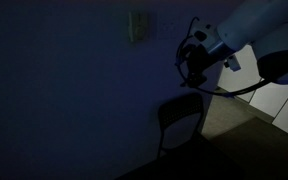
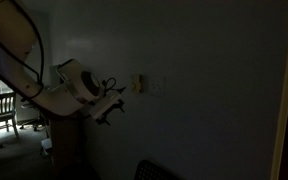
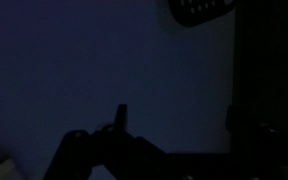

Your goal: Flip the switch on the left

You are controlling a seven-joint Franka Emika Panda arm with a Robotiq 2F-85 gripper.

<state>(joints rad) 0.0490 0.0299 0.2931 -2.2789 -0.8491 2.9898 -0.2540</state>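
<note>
The room is lying almost in darkness, so little is showing sharply, and the flip looks not yet made. The gripper [image 1: 187, 66] is hanging in the air short of the wall [image 1: 64, 90], not touching it. The switch plate [image 1: 137, 27] is sitting above it and off to one side. In an exterior view the same plate [image 2: 144, 85] is lying just ahead of the gripper [image 2: 108, 108] and slightly higher, near but apart. Which rocker is the left one, and which way either is sitting, is too dim to tell. What is left, by my judgement, is closing the gap, lining a fingertip up with the left rocker and pressing it over. The plate is reading as a pale, flat, upright rectangle, probably smooth plastic, against a plain matte painted wall. The gripper is appearing as a dark, angular silhouette on the arm's rounded, glossy white shell, with a black cable looping behind. Whether its fingers are spread or together I cannot tell. Below the gripper a dark chair [image 1: 180, 118] with a curved back is standing near the wall.
</note>
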